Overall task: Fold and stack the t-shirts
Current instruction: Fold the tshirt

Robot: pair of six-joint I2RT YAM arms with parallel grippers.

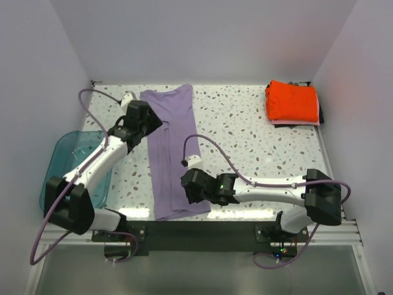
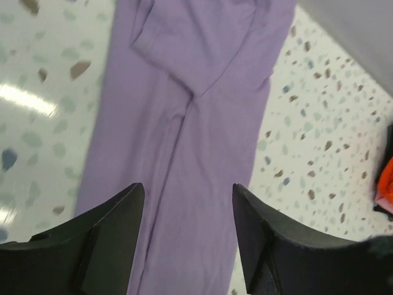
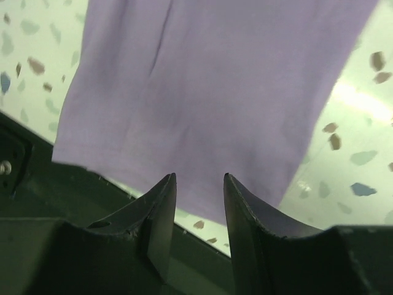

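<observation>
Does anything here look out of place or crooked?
One small thing: the purple shirt, folded into a long strip, has its near end right at the table's front edge. The orange shirt at the far right looks tidy.

Under the orange shirt (image 1: pixel 291 101), the pink and dark shirts (image 1: pixel 295 124) showed only as thin edges. The left arm (image 1: pixel 101 158) covered part of the tub (image 1: pixel 64 160). In both wrist views the purple shirt (image 2: pixel 202 123) ran past the top edge, so its far end was cut off.
</observation>
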